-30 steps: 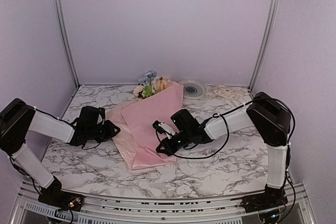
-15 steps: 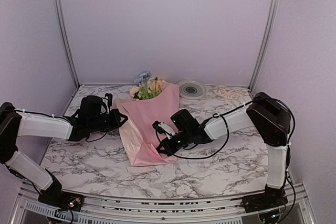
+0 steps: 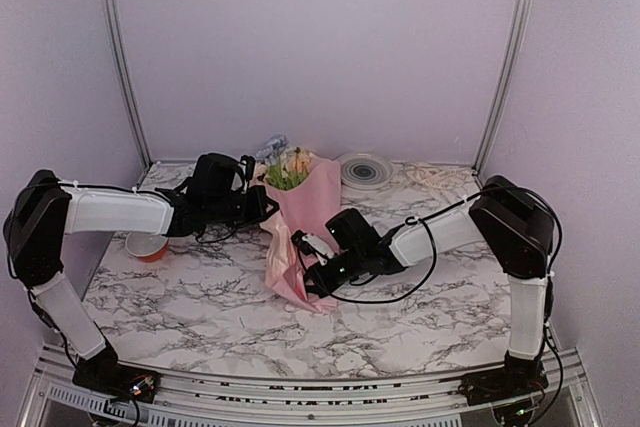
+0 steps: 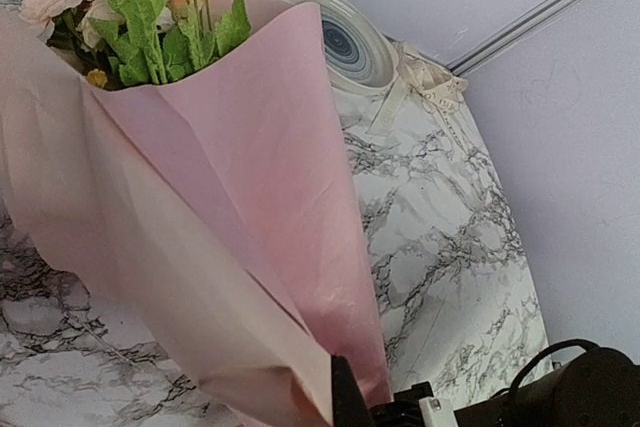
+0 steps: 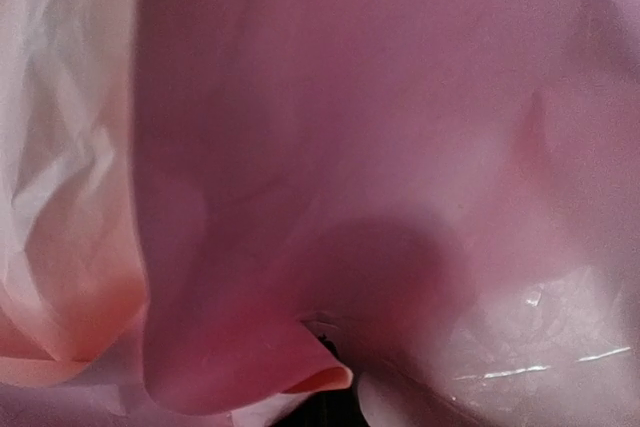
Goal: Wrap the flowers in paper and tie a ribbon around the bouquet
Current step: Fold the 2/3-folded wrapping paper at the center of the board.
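The pink paper (image 3: 305, 209) stands as a loose cone round the flowers (image 3: 284, 169), whose blooms and green leaves show at its far, wide end. My left gripper (image 3: 263, 205) is shut on the paper's left edge and holds that flap over the bunch. In the left wrist view one dark fingertip (image 4: 346, 399) pinches the paper (image 4: 250, 157) below the flowers (image 4: 140, 17). My right gripper (image 3: 306, 265) is shut on the paper at the cone's near, narrow end. Its wrist view is filled by paper (image 5: 300, 127), whose folds meet at the hidden jaws. The cream ribbon (image 3: 441, 178) lies loose at the back right.
A round ringed plate (image 3: 365, 169) sits behind the cone, with the ribbon (image 4: 421, 87) next to the plate (image 4: 350, 42) in the left wrist view. A small orange bowl (image 3: 147, 246) stands at the left under my left arm. Walls and metal posts close three sides.
My left gripper shut on the paper's left edge and swept it right over the flowers, narrowing the flat sheet into a cone. The orange bowl came into view. The right gripper stayed put.
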